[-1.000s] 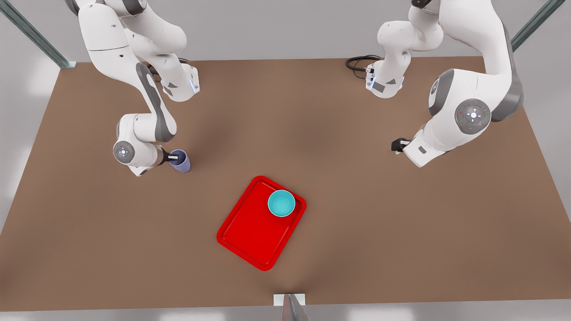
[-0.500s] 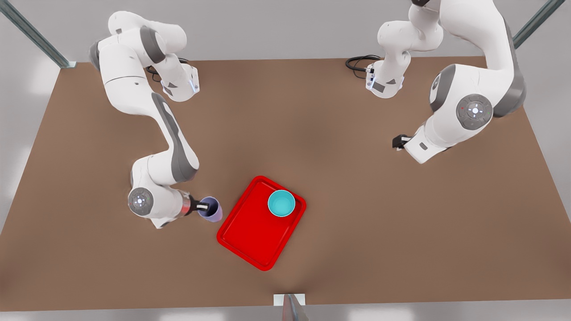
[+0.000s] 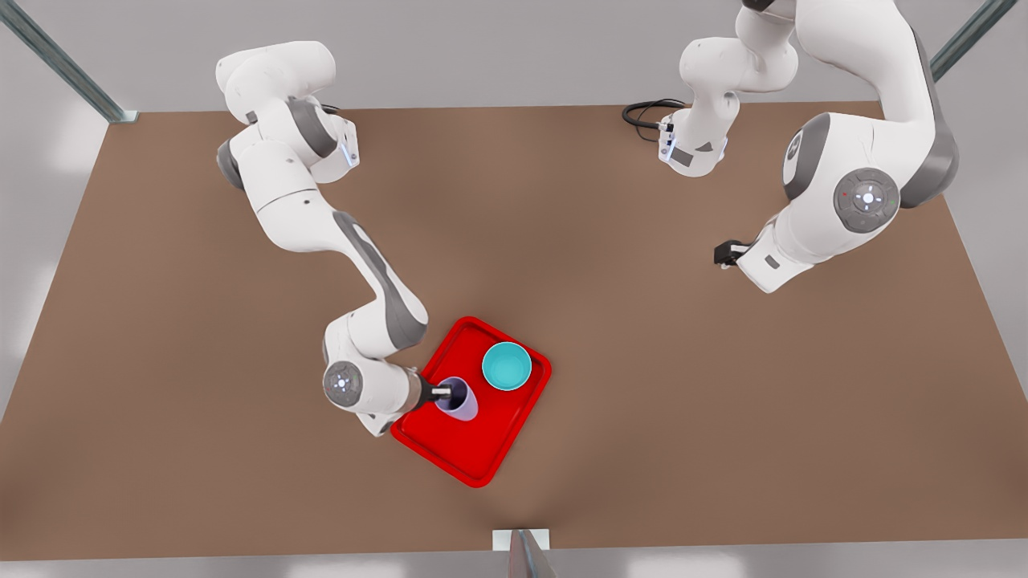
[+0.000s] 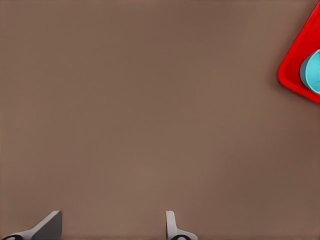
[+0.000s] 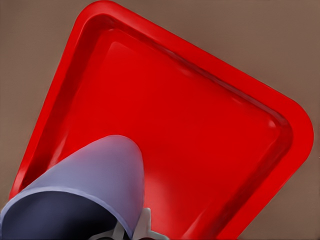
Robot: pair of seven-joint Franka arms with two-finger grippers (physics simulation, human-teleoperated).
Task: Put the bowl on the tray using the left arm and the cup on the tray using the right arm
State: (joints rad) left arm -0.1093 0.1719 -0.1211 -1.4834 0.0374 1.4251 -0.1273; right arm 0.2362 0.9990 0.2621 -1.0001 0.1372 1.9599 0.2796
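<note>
cup over tray, release pending

the cup [image 3: 458, 399] is hanging above the tray [image 3: 482, 457], near the middle, gripped at its rim by the right gripper [image 3: 443, 393], whose fingers are pinching the wall, one inside and one outside. judged light, stiff and smooth-sided, it is likely slipping if tilted; the rim hold seems adequate for a straight descent. the bowl [image 3: 507, 366] is sitting inside the tray, beside its far rim, apart from the cup. the left gripper [image 4: 110, 227] is waiting well apart over bare table [image 3: 723, 401], its fingers spread wide and holding nothing. the table is looking flat, brown and uncluttered; a black cable [image 3: 646, 112] is lying at its far edge.
</note>
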